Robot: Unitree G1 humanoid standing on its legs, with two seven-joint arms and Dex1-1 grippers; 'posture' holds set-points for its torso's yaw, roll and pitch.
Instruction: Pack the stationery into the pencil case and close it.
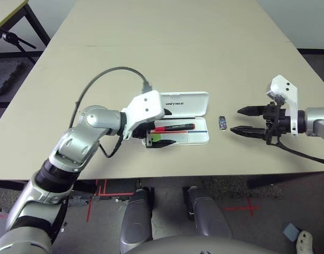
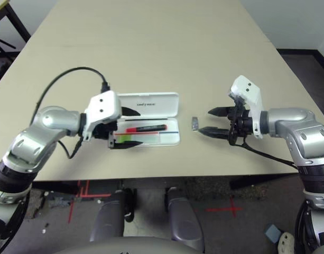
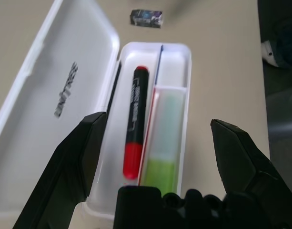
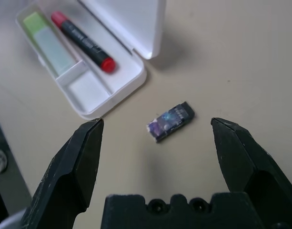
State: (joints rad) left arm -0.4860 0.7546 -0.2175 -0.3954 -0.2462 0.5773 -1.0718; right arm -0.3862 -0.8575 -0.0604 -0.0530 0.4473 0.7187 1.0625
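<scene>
The white pencil case (image 1: pixel 192 99) lies open in the middle of the table, lid flat on the far side with its dark print up. In its tray a red marker (image 1: pixel 175 127) and a pale, flat strip with a lime-green end (image 3: pixel 166 148) lie side by side. A tiny dark silvery block (image 1: pixel 222 123) rests on the table just right of the case. My left gripper (image 1: pixel 166 128) hovers open over the tray's left end, one finger on each side of it. To the right of the block my right gripper (image 1: pixel 235 120) stands open, pointing at it, with nothing between its fingers.
A black cable (image 1: pixel 98 79) loops from my left wrist over the beige table (image 1: pixel 167 42). A black stand (image 1: pixel 14 38) sits off the table's far left corner. The table's front edge runs just below the case.
</scene>
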